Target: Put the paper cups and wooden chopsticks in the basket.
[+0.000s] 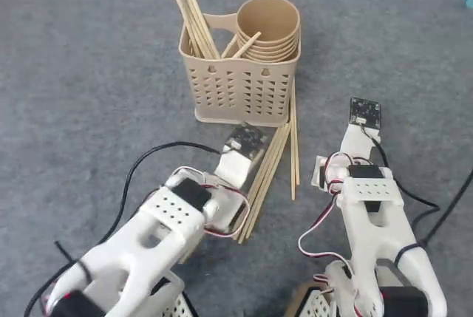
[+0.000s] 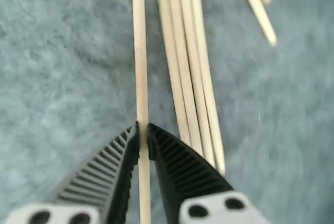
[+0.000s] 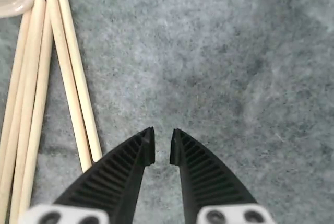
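Since the left gripper (image 2: pixel 143 130) is closed tight on a single chopstick (image 2: pixel 139 51), we log the step in hand as lifting it clear of the rest.

Handling: we judge a straight upward lift best. The stick should be tipped upright only once free of the loose chopsticks (image 2: pixel 190 78) just beside it, then lowered end-first into the basket (image 1: pixel 240 91). We cannot tell how far along the stick the grip sits, so we would allow for swing.

Pose, left arm (image 1: pixel 166 221): stretched forward, wrist low over the grey mat (image 1: pixel 89 80), in front of the basket.

Pose, right gripper (image 3: pixel 162 143): jaws a narrow gap apart, holding nothing, above mat beside two more chopsticks (image 3: pixel 70 88).

Basket contents: stacked paper cups (image 1: pixel 268 21) and several chopsticks (image 1: pixel 194 21), standing.
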`<move>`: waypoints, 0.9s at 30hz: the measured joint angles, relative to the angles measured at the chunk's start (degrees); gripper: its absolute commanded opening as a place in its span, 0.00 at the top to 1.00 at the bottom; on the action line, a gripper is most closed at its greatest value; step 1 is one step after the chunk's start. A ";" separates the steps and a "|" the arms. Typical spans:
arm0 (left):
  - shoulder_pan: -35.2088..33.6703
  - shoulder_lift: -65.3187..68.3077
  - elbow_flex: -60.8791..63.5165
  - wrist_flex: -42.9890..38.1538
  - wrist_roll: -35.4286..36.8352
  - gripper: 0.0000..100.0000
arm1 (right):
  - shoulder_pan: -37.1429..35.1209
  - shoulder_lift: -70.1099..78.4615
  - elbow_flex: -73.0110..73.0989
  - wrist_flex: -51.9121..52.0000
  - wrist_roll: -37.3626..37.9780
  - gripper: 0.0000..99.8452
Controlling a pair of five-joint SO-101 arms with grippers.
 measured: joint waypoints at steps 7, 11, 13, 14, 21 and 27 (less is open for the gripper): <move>0.00 -10.46 -6.68 18.99 -11.78 0.99 | 0.00 0.00 0.00 0.00 0.00 0.94; 0.00 -16.70 -6.86 22.24 -15.21 0.99 | 0.00 0.00 0.00 0.00 0.00 0.94; 0.00 -19.69 -6.86 23.65 -17.76 0.99 | 0.00 0.00 0.00 0.00 0.00 0.94; 0.00 -21.19 -6.86 24.26 -19.16 0.99 | 0.00 0.00 0.00 0.00 0.00 0.94; 0.00 -33.23 -7.21 26.55 -24.62 0.99 | 0.00 0.00 0.00 0.00 0.00 0.94; 0.00 -47.82 -7.21 23.56 -24.70 0.99 | 0.00 0.00 0.00 0.00 0.00 0.94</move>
